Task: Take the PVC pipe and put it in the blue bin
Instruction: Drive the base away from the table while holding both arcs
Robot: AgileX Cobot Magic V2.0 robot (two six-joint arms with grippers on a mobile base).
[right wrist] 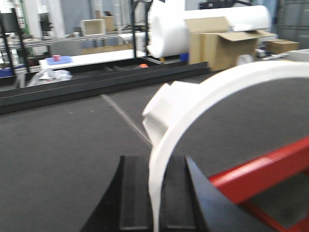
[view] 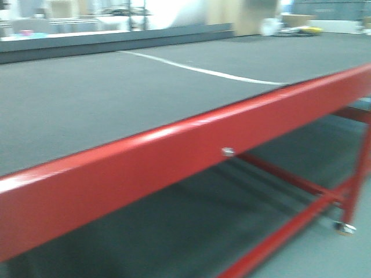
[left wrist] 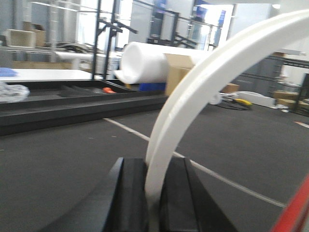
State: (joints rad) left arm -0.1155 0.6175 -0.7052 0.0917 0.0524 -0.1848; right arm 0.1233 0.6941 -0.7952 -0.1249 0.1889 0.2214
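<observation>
The PVC pipe (left wrist: 203,82) is a wide white ring whose thin rim arcs up and to the right from my left gripper (left wrist: 155,163), which is shut on that rim. In the right wrist view the same white pipe (right wrist: 207,94) shows a stepped collar at its upper left, and my right gripper (right wrist: 158,160) is shut on its rim too. Both grippers hold it above the dark grey tabletop (view: 116,98). The exterior view shows neither gripper nor the pipe. The blue bin is out of view.
The table has a red front rail (view: 174,156) and red legs on small metal feet. A white line (view: 203,70) crosses the top. A long black tray (left wrist: 72,99) borders the far side. Beyond it are a foam roll (left wrist: 149,60) and cardboard boxes (right wrist: 217,41).
</observation>
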